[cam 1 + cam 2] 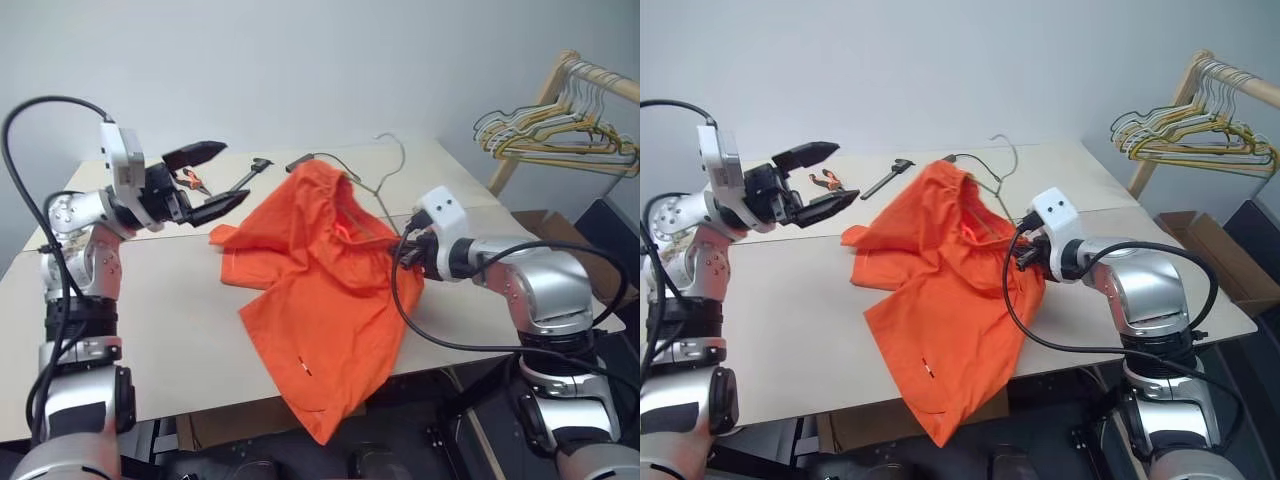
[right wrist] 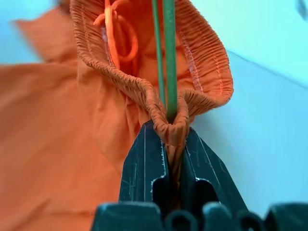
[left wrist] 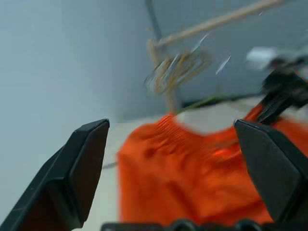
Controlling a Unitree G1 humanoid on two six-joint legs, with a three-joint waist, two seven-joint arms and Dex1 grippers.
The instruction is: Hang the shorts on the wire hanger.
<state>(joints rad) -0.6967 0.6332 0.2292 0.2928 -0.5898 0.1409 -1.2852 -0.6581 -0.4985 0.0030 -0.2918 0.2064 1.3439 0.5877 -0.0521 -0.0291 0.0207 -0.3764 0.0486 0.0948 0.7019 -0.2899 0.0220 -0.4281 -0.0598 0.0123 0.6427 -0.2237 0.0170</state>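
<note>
The bright orange shorts [image 1: 320, 290] lie crumpled on the table [image 1: 150, 330], and one leg hangs over its front edge. The wire hanger [image 1: 385, 170] lies at the back, its hook free and its wire running into the waistband [image 2: 120, 79]. My right gripper [image 1: 402, 250] is shut on a fold of the waistband, and the hanger's wire [image 2: 168, 57] runs down into that same pinch. My left gripper [image 1: 236, 172] hovers wide open above the table, left of the shorts and apart from them, pointing toward them with nothing between its fingers [image 3: 86, 159].
Orange-handled pliers [image 1: 193, 181] and a dark wrench [image 1: 252, 173] lie on the table's far side behind my left gripper. A wooden rack [image 1: 560, 75] with a bunch of wire hangers [image 1: 555, 135] stands at the right. A cardboard box [image 1: 1225, 255] sits on the floor beside it.
</note>
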